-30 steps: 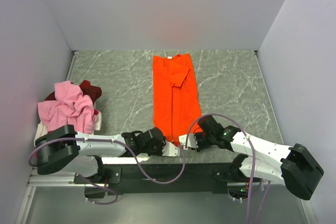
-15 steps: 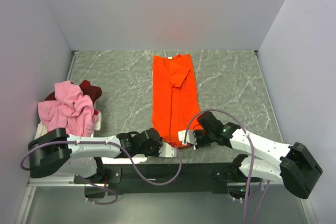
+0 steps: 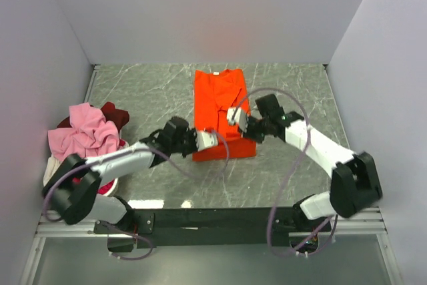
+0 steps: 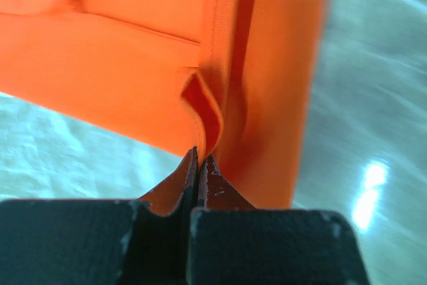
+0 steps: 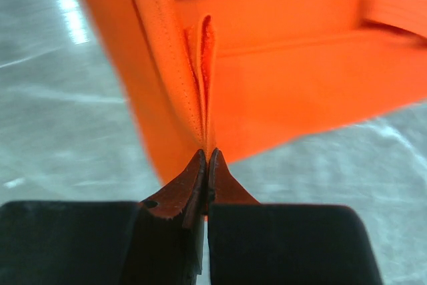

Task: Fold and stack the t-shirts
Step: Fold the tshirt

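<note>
Left wrist view: the left claw [image 4: 198, 156] is clenched on a small fold of the orange tee [image 4: 133, 65]. The cloth rises from its tips and runs off the top and left of the picture. In the right wrist view the right claw [image 5: 205, 156] pinches a like fold of hem, with the table [image 5: 53, 98] blurred behind. From above, both claws sit over the tee's middle and hide the pinched corners. The tee lies mid-table, toward the back. At the left edge a pink tee [image 3: 87, 135] is heaped on a dark red tee [image 3: 117, 115] — that one mostly covered. A second ago the orange tee lay full length with both claws at its near hem — now that hem is carried back and the tee shows much shorter.
</note>
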Robot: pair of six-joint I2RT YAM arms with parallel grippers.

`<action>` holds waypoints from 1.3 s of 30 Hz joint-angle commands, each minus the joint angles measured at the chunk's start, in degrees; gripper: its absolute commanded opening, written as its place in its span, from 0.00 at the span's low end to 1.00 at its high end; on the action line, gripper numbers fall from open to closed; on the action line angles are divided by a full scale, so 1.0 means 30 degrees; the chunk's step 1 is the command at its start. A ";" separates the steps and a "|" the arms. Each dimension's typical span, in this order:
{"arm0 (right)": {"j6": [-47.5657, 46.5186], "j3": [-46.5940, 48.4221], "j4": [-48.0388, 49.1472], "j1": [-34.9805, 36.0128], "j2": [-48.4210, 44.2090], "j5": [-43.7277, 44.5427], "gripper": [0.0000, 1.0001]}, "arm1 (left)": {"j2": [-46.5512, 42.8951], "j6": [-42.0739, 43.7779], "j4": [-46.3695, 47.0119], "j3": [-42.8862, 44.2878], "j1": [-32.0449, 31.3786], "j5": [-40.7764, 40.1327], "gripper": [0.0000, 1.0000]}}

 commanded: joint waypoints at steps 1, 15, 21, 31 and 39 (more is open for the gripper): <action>0.0092 0.3372 -0.0918 -0.1529 0.3013 -0.0214 0.00 | 0.2828 0.1625 0.1115 0.3368 0.2156 0.2314 0.00; 0.0882 1.3948 -0.2414 -0.3348 1.1873 -0.0215 0.00 | 1.0889 0.2591 -0.1078 1.2374 0.5854 0.4836 0.00; 0.0970 1.7056 -0.3234 -0.3348 1.4391 0.0340 0.00 | 1.2208 0.2507 -0.1316 1.3781 0.6323 0.5011 0.00; 0.4804 1.8234 0.0536 -0.3435 1.5334 0.3968 0.59 | 1.2419 -0.2032 0.2722 1.4605 0.6499 0.1412 0.83; 0.1056 1.4374 -0.1000 -0.4637 1.0687 -0.2617 0.65 | 0.5420 0.0623 0.2445 0.9754 0.6472 0.2896 0.90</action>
